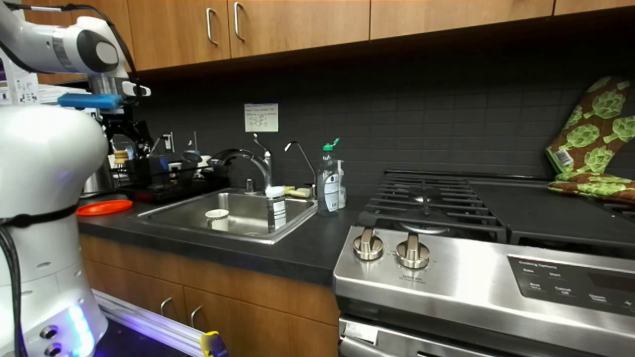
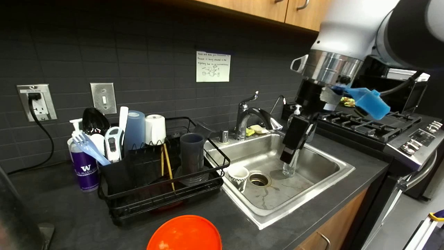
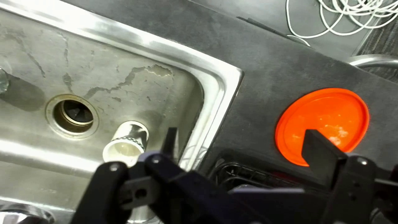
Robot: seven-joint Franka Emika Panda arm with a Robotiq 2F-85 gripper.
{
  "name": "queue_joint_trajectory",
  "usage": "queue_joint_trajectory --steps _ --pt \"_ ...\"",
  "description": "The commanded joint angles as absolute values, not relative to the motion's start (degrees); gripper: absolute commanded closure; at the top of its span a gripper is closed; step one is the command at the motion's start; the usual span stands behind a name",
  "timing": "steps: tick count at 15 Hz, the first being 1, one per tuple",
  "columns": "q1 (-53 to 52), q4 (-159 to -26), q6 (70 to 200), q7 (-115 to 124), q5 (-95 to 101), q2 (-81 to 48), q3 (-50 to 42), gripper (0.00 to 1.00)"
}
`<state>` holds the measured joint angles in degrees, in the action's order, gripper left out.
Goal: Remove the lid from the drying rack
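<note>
The orange-red lid lies flat on the dark counter in front of the drying rack and apart from it. It shows in both exterior views (image 1: 104,208) (image 2: 187,233) and in the wrist view (image 3: 329,115). The black wire drying rack (image 2: 170,198) stands left of the sink and holds cups and utensils. Its corner shows low in the wrist view (image 3: 241,171). My gripper (image 3: 241,132) is open with nothing between its fingers. It hangs above the counter near the sink edge, in both exterior views (image 1: 128,141) (image 2: 288,156). In the wrist view the right finger overlaps the lid's picture.
The steel sink (image 2: 274,211) holds a white cup (image 2: 238,176) and a clear bottle (image 1: 277,210). A faucet (image 2: 258,114) stands behind it. A purple bottle (image 2: 84,170) stands by the rack. A soap bottle (image 1: 328,183) stands beside the stove (image 1: 426,248).
</note>
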<state>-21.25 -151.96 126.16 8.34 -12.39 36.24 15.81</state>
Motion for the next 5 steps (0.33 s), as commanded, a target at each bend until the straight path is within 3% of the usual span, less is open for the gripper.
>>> queue_joint_trajectory --steps 1,5 --pt "-19.7 -155.4 123.9 10.4 -12.6 43.2 15.1 0.00" --pt "-18.3 -157.9 122.2 11.8 -12.6 48.5 14.7 0.00"
